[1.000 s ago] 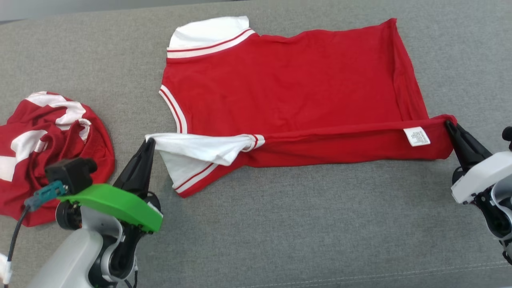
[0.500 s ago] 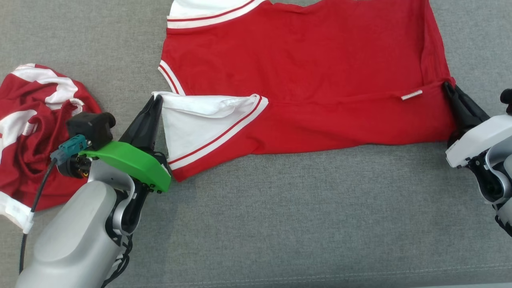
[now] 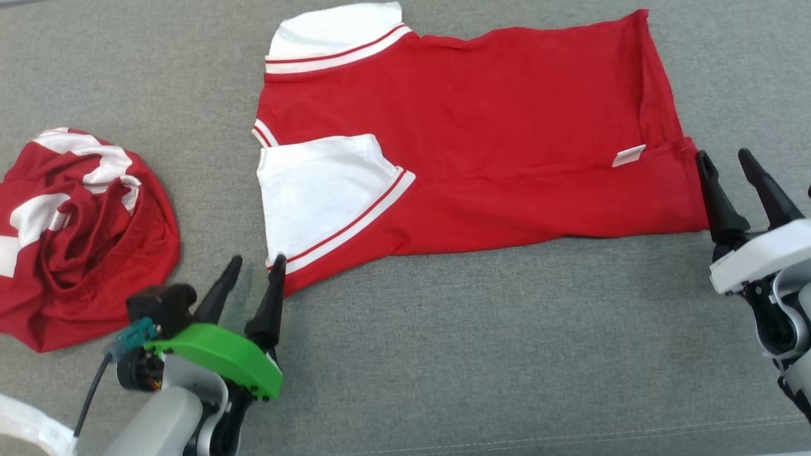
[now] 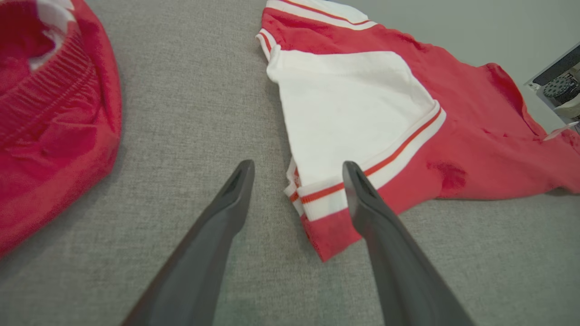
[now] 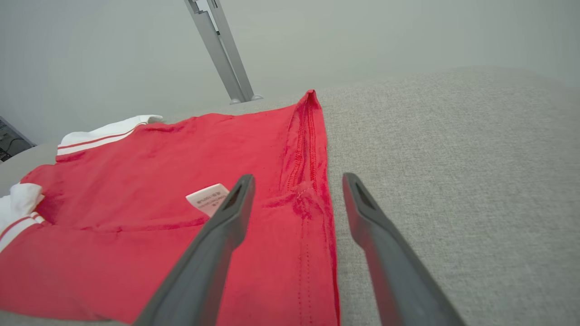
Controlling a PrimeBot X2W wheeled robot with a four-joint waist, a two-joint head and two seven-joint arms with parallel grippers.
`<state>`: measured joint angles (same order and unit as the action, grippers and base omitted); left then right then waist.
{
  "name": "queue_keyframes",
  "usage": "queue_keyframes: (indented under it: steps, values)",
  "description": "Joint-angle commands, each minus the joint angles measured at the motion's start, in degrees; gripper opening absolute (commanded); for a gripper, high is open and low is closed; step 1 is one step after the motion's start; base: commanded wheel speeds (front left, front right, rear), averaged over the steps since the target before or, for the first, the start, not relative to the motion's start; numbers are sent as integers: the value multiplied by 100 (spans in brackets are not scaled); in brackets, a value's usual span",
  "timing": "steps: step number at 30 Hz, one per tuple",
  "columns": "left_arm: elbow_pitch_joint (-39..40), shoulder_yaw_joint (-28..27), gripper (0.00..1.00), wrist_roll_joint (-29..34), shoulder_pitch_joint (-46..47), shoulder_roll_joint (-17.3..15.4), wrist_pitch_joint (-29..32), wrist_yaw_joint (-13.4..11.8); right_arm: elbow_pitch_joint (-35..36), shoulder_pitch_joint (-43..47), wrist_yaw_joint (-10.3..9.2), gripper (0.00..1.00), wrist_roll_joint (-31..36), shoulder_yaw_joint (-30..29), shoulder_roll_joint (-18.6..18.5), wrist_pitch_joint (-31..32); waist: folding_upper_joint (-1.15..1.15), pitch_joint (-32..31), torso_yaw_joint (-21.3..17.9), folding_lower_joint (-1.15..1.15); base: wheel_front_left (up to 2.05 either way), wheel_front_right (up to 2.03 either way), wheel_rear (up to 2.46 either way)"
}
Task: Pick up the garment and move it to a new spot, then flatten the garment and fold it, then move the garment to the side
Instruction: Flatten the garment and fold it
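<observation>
Grey fabric surface (image 3: 443,367), contents as follows.

1. Red garment (image 3: 481,114): lies flat toward the far edge. Its near long side is now doubled over the body, with the white sleeve (image 3: 317,183) on top and the care label (image 3: 628,155) showing.
2. My left gripper (image 3: 257,259): fingers spread wide and empty, just off the sleeve hem it pinched a second ago.
3. My right gripper (image 3: 722,155): likewise wide and empty beside the hem corner it has released.
4. Crumpled red garment (image 3: 82,240): near the left edge.

Assessment: first fold laid; further folding likely remains.
</observation>
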<state>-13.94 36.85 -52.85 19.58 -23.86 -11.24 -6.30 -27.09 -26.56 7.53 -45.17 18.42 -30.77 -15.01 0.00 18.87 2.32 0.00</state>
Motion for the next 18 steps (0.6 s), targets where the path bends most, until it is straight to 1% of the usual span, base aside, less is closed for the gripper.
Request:
queue_keyframes:
  steps: [1,5,11,12,13,14,16,18]
  values:
    - [85,-28,100,-77,-151,-34,41,-55,77,137,-8,100,57,-87,46,-19,0,-70,-68,0,0,0,0]
    - [232,-7,100,-237,-400,-75,189,-147,220,393,-8,100,139,-262,169,-18,0,-69,-112,0,0,0,0]
    - [92,65,100,-320,-319,-42,451,-213,268,515,-8,100,211,-342,309,-19,0,-1,-159,0,0,0,0]
    - [59,67,90,-316,-291,-29,469,-212,260,519,-8,100,223,-329,333,-19,0,9,-165,0,0,0,0]
    - [33,66,58,-325,-275,-22,473,-197,246,519,-8,100,227,-315,346,-19,0,16,-168,0,0,0,0]
    - [2,69,31,-336,-263,-17,476,-171,215,517,-8,100,222,-287,362,-19,0,22,-168,0,0,0,0]
    - [-37,86,0,-343,-247,-13,482,-125,137,507,-8,100,164,-226,393,-20,0,25,-161,0,0,0,0]
    - [-46,102,0,-341,-238,-14,477,-62,12,480,-8,100,94,-141,399,-20,0,27,-141,0,0,0,0]
